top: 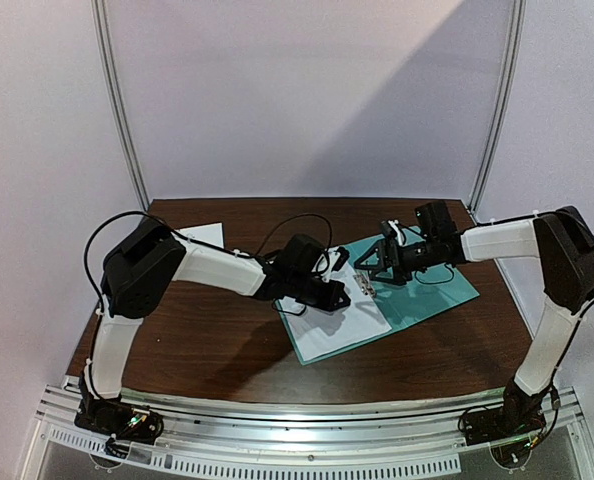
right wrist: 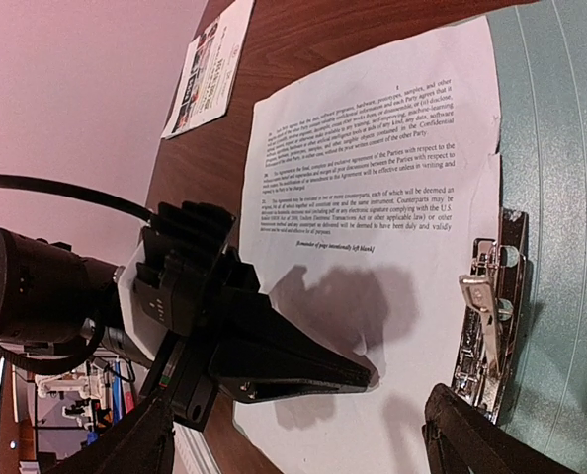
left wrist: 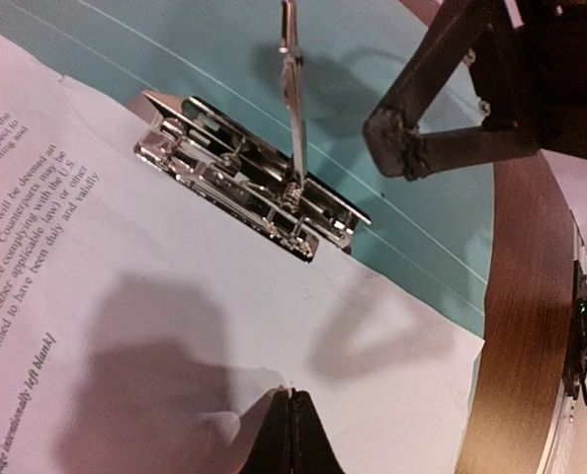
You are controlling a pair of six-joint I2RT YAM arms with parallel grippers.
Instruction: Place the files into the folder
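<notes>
The teal folder (top: pixel 439 296) (left wrist: pixel 412 227) (right wrist: pixel 560 148) lies open on the brown table. On it lies the white text sheet (top: pixel 342 325) (left wrist: pixel 155 326) (right wrist: pixel 373 178), its right edge at the metal clip (left wrist: pixel 244 183) (right wrist: pixel 491 316), whose lever stands raised. My left gripper (top: pixel 339 299) (left wrist: pixel 291 395) (right wrist: pixel 368 373) is shut, its tips pinching a small ridge of this sheet. Just beside the clip, my right gripper (top: pixel 374 272) (right wrist: pixel 293 444) hangs open and holds nothing. The colourful sheet (top: pixel 203 233) (right wrist: pixel 209 64) lies apart at the back left.
The right gripper's fingers (left wrist: pixel 402 148) hover close to the raised clip lever (left wrist: pixel 292 89). A black cable (top: pixel 292 225) loops over the table behind the left wrist. The table's right edge (left wrist: pixel 531 296) runs near the folder.
</notes>
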